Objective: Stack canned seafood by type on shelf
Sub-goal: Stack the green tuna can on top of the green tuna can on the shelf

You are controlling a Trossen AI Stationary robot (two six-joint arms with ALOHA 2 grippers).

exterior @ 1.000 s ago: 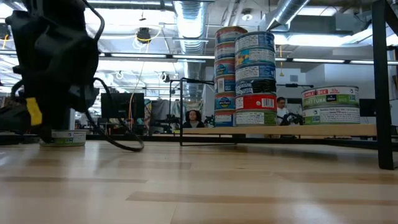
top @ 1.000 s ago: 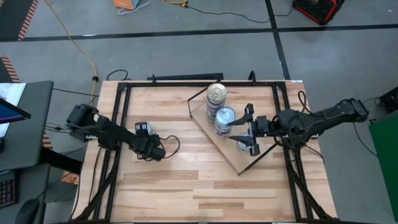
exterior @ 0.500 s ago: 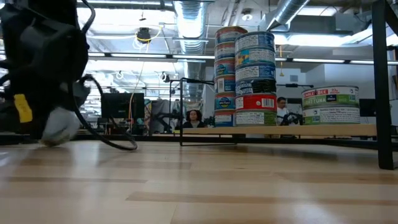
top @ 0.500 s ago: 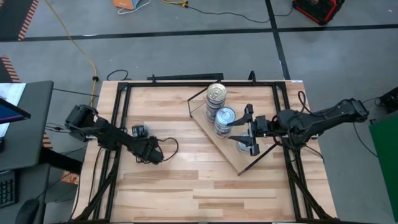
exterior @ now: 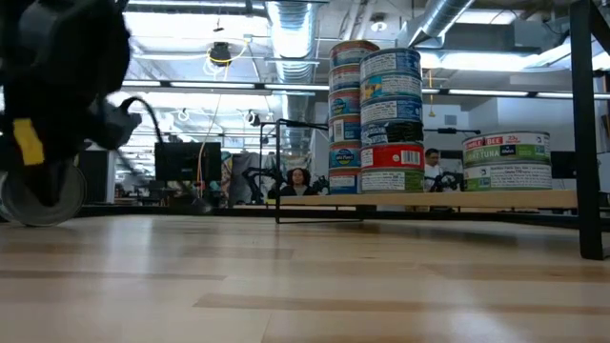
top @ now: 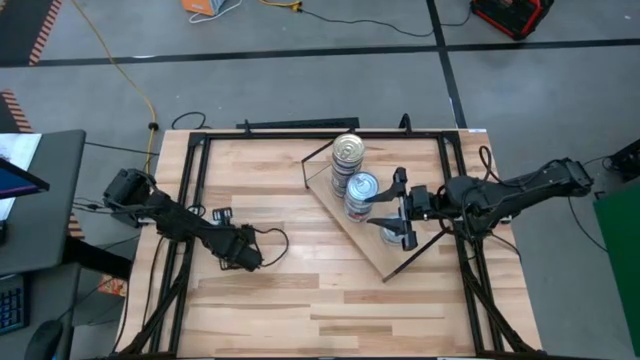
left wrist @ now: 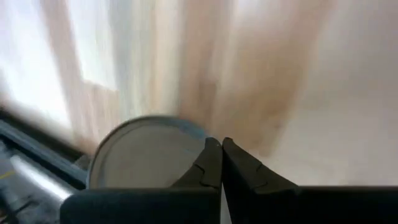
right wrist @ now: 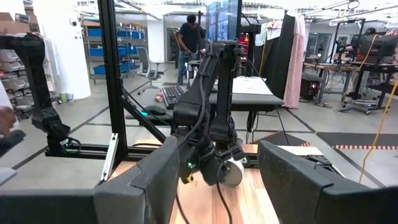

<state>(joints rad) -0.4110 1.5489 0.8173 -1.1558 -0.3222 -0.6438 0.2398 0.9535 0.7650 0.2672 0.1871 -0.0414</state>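
Stacks (top: 347,150) fill shelf (top: 375,262). One tin (left wrist: 146,152) remains toward surface's left edge, beside left gripper (left wrist: 221,144), jaws clenched empty. Right gripper (top: 392,210) jaws released.

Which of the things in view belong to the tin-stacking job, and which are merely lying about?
Job:
- stacked tins on the shelf
- loose tin, on its edge by the shut left gripper
- open right gripper at the shelf

Lying about:
- yellow cable on the floor
- red case on the floor
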